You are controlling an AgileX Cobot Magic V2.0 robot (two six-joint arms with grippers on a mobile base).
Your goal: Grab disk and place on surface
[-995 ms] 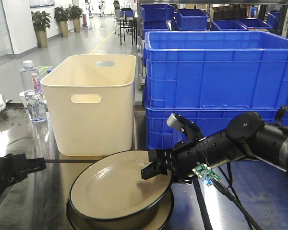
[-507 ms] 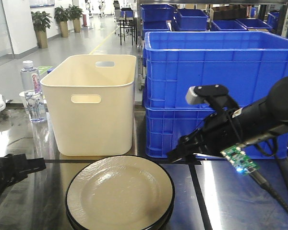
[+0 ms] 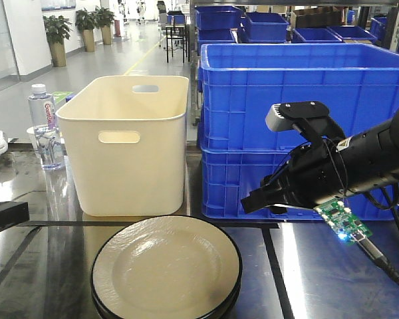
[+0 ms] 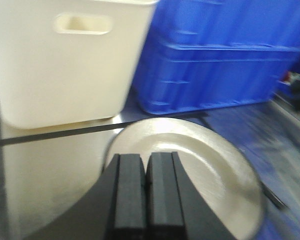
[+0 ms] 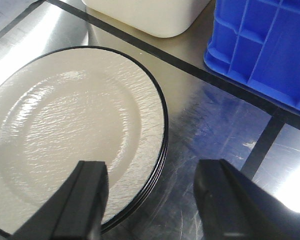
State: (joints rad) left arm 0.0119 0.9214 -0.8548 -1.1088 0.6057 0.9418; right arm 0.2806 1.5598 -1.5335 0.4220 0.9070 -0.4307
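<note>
The disk (image 3: 166, 266) is a cream plate with a black rim, lying flat on top of a stack of like plates on the dark glossy surface (image 3: 319, 279). My right gripper (image 3: 251, 201) hangs open above and to the right of the stack. In the right wrist view its fingertips (image 5: 152, 170) straddle the disk's (image 5: 75, 125) right rim from above, touching nothing, with the surface (image 5: 215, 125) beneath. My left gripper (image 4: 146, 160) is shut and empty, high over the surface (image 4: 50, 165), well to the left of the disk.
A cream bin (image 3: 130, 146) stands just behind the stack, with stacked blue crates (image 3: 299, 119) to its right. A water bottle (image 3: 45, 126) is at the far left. Thin black lines (image 5: 190, 70) cross the tabletop.
The right gripper let go of the top plate, which was tilted up and now lies flat. The arm rose and drew back to the right. The left arm pulled back to the left edge.
</note>
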